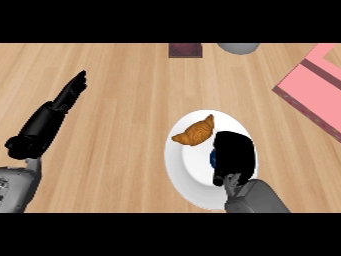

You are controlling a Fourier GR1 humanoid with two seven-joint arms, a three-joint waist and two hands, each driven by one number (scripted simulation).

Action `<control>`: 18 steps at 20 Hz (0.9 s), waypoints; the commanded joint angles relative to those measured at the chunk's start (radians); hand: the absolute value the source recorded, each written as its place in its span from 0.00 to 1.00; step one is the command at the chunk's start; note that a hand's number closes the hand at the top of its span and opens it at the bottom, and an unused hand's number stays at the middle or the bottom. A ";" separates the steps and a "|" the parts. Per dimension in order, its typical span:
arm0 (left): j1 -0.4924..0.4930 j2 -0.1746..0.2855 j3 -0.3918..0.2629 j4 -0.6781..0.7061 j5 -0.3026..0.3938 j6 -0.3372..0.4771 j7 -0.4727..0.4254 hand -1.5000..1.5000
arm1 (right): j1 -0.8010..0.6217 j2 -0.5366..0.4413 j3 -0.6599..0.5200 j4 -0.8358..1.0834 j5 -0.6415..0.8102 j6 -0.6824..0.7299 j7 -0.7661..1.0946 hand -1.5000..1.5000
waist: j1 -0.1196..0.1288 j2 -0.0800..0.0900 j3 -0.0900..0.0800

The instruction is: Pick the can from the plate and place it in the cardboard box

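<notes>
Right hand [234, 157] nearest us, rising from the lower edge and lying over the right half of the white plate [179, 172]. It covers the can [212, 159] almost wholly, and we cannot tell whether it has closed on it or only hovers above. Left hand [58, 102] rests at the view's left over the wooden counter [129, 150], fingers [73, 87] straight, holding nothing. Risks as we judge them: a croissant [195, 132] lies on the same plate just beside the right hand, so a lift begun askew could nudge it or drag the plate. A hold taken blind on a round-sided can may let it tip or roll toward the rim. The pink box [317, 95] sits well apart to the upper right, and its near wall could catch the can on a low carry. Of the can we see only a narrow dark-blue sliver at the hand's left edge, on the plate's inner part. Shape, label, and whether it stands or lies we cannot make out.
</notes>
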 commanded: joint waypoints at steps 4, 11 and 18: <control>-0.021 -0.012 0.037 -0.033 0.004 -0.044 0.053 0.50 | -0.032 -0.022 0.011 0.086 0.138 -0.077 -0.073 1.00 | 0.002 0.001 0.001; 0.022 -0.037 0.021 0.003 -0.035 -0.037 -0.035 0.50 | -0.147 -0.069 -0.018 0.110 0.050 -0.146 -0.405 1.00 | 0.020 0.007 0.001; 0.025 -0.043 0.021 -0.039 -0.024 -0.042 0.003 0.50 | -0.269 -0.201 -0.115 0.145 -0.109 -0.237 -0.882 1.00 | 0.027 0.005 0.002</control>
